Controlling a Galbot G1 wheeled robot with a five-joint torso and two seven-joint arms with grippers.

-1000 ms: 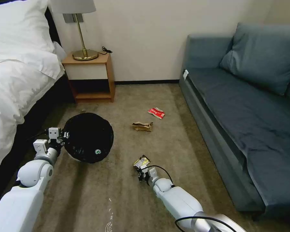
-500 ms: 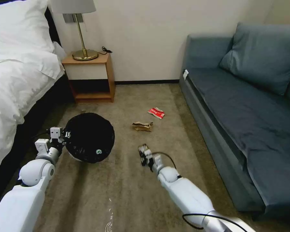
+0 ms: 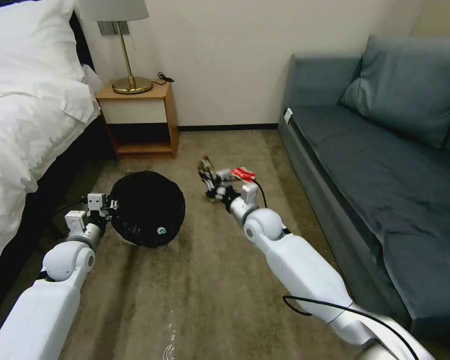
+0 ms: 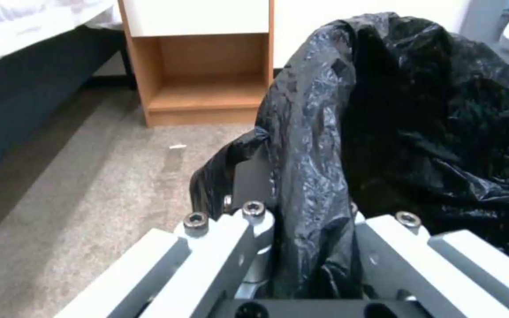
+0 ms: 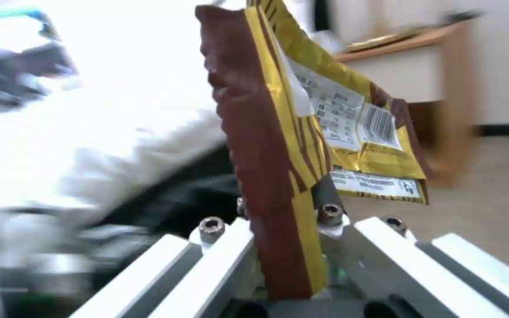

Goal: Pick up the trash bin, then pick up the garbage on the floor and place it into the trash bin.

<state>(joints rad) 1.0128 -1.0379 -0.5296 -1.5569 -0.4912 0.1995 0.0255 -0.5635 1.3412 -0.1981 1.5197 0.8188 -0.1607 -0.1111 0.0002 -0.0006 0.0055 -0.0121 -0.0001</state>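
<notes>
The trash bin [image 3: 147, 207], lined with a crinkly black bag [image 4: 419, 110], hangs tilted just above the carpet at the left. My left gripper [image 3: 107, 205] is shut on its rim, and the bag's fold sits pinched between the fingers [image 4: 231, 238]. A small green-and-white mark shows on the bag. To the right of the bin, my right gripper [image 3: 212, 182] is raised and shut on a yellow-black snack wrapper [image 3: 205, 170], which stands upright in the jaws [image 5: 290, 145]. A red-and-white packet [image 3: 242, 174] lies on the carpet just behind that gripper.
A bed with white linen [image 3: 30, 125] runs along the left. A wooden nightstand [image 3: 140, 120] with a brass lamp [image 3: 130, 82] stands at the back wall. A blue-grey sofa [image 3: 385, 165] fills the right. Open carpet [image 3: 195, 290] lies in front.
My right gripper has lifted the snack wrapper off the carpet and carried it up and away, toward the bin's side. My left gripper and the bin have shifted slightly right.
</notes>
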